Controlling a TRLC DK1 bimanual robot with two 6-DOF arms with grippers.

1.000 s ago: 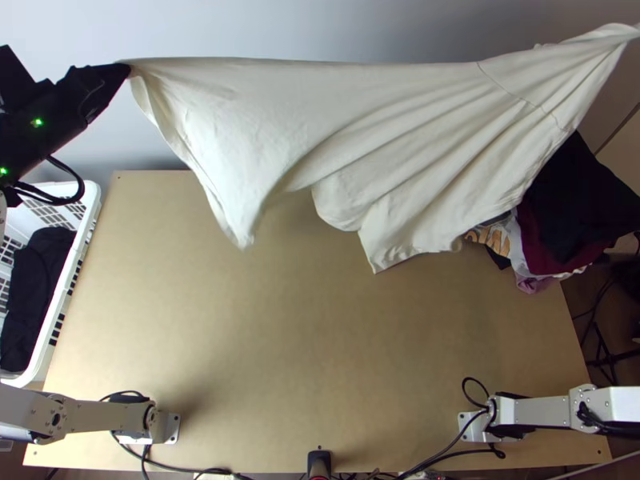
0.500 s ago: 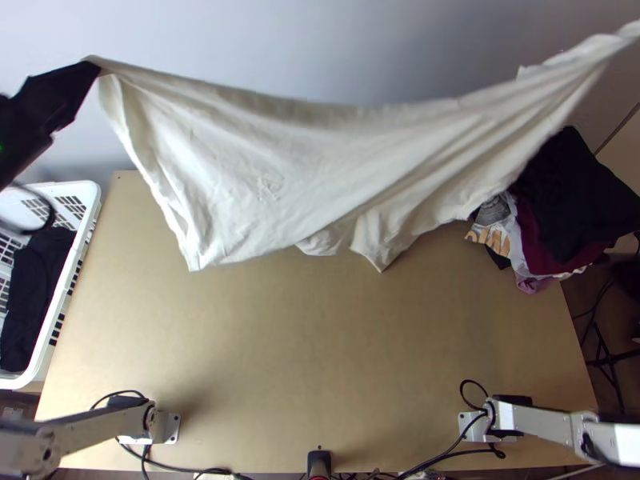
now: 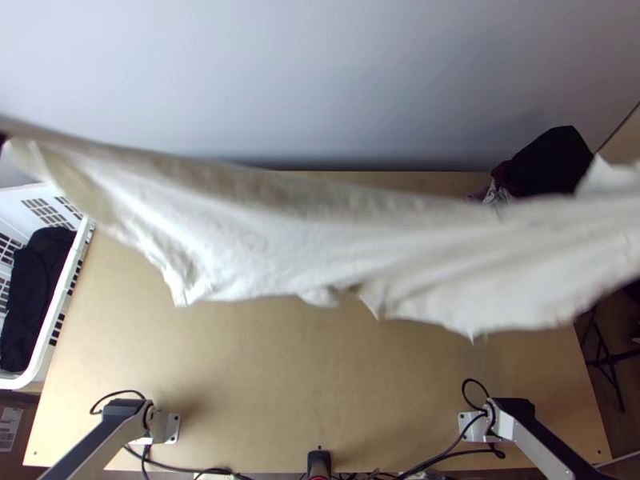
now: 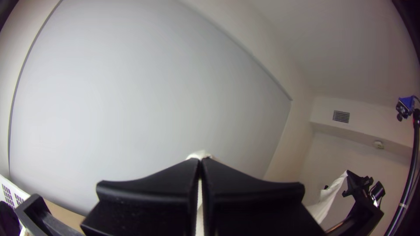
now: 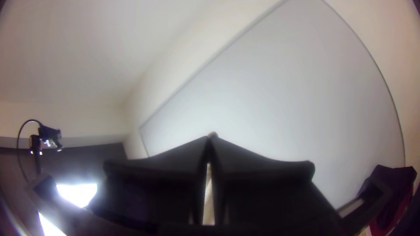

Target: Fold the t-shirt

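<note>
The cream t-shirt hung in the air over the worktop, stretched across the top view from one side to the other, its lower edge uneven and blurred. Part of the left gripper showed darkly at that view's left edge. In the left wrist view, the left gripper had its jaws pressed together on the cloth, a tuft poking out past the tips; farther off stood the right gripper with cloth at its tips. The right wrist view showed the right gripper's jaws closed on the shirt, a pale strip visible between them.

A white basket with dark cloth inside stood beside the worktop's left side, and dark clothes lay at its far right. Beyond rose a pale wall; a vent sat high in the room.

Both arms' lowest visible links slanted outward from their bases toward the top view's bottom edge.
</note>
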